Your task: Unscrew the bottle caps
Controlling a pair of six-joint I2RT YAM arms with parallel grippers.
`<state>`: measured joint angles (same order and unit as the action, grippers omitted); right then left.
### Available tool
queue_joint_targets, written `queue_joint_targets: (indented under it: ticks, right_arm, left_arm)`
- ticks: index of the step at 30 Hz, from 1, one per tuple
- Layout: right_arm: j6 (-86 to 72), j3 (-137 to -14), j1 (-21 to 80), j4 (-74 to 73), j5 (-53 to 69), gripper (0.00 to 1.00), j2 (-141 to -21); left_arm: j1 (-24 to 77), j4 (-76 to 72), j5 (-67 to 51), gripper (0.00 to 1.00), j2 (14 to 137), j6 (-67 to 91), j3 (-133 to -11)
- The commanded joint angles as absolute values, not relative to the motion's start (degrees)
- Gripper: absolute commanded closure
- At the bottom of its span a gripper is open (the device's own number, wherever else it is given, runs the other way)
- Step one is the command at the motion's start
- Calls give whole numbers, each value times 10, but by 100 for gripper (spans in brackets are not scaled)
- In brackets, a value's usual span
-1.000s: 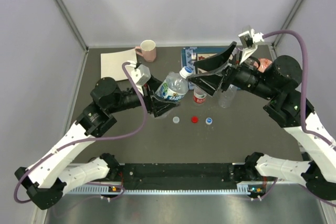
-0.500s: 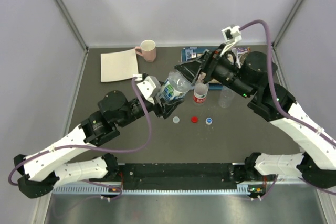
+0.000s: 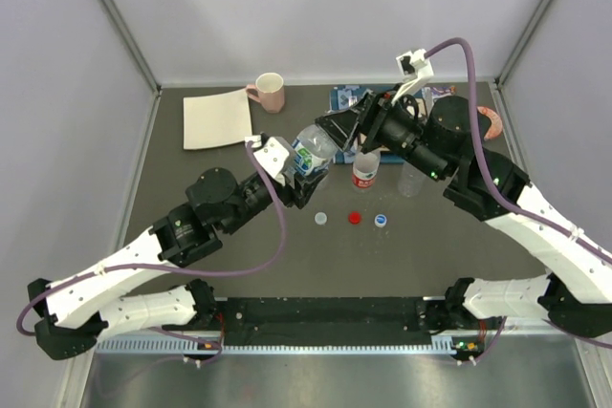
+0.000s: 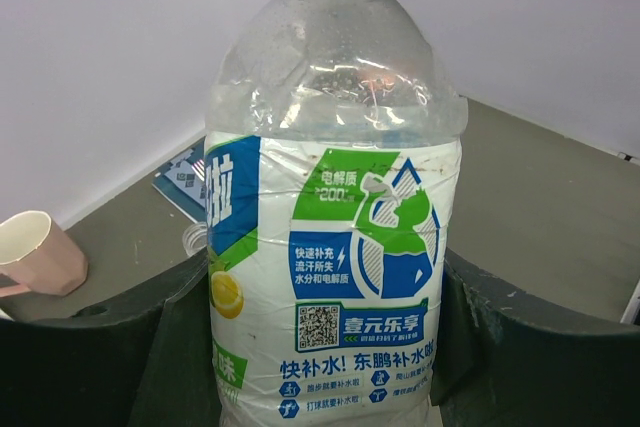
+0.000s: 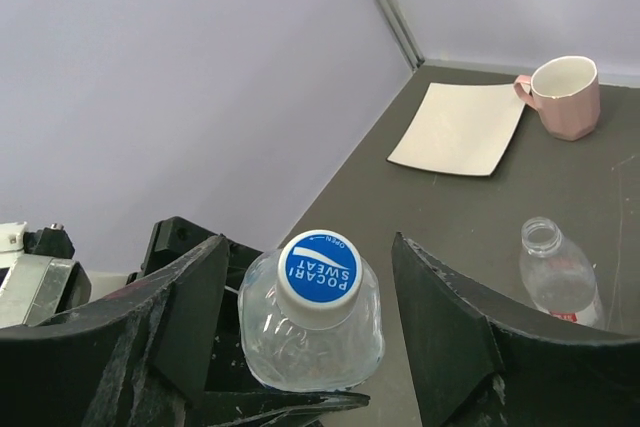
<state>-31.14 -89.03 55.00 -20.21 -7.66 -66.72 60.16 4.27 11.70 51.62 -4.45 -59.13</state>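
My left gripper (image 3: 304, 179) is shut on a clear bottle (image 3: 311, 152) with a blue, green and white label (image 4: 335, 247) and holds it above the table, tilted toward the right arm. Its blue cap with a white rim (image 5: 318, 272) is still on it. My right gripper (image 5: 320, 317) is open, with one finger on each side of the cap and not touching it; in the top view (image 3: 337, 131) it hides the cap. Three loose caps lie on the table: whitish (image 3: 320, 219), red (image 3: 355, 219) and blue (image 3: 381, 221).
An uncapped bottle with a red label (image 3: 363, 171) and another uncapped clear bottle (image 3: 413, 177) stand behind the loose caps. A pink mug (image 3: 270, 92) and a white square sheet (image 3: 216, 118) are at the back left, a blue booklet (image 3: 350, 99) at the back.
My right gripper has swung left and down over the held bottle's cap. My left arm has pushed the bottle slightly back toward it.
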Motion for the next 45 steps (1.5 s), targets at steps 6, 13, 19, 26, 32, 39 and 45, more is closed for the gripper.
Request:
queue_joint_targets:
  ticks: [6, 13, 19, 26, 32, 39, 45]
  right_arm:
    - [-309, -897, 556, -185, -94, 41, -656]
    - [-308, -896, 557, -185, -90, 58, -659]
    - [-308, -890, 556, -185, -78, 84, -659]
    - [-230, -902, 555, -184, 48, 100, -646]
    - [-150, -936, 534, -206, 236, 100, -634]
    - [-132, -900, 505, -150, 473, 100, -598]
    - [-162, -897, 503, -118, 605, 100, -606]
  left_arm:
    - [605, 4, 142, 60, 504, -53, -586]
    - [606, 5, 142, 60, 502, -54, -585]
    - [605, 4, 142, 61, 498, -53, -584]
    - [597, -16, 33, 61, 470, -14, -576]
    - [492, -7, -311, 61, 483, 109, -615]
    - [403, -187, -553, 59, 518, 315, -593]
    - [383, -359, -657, 58, 573, 474, -574]
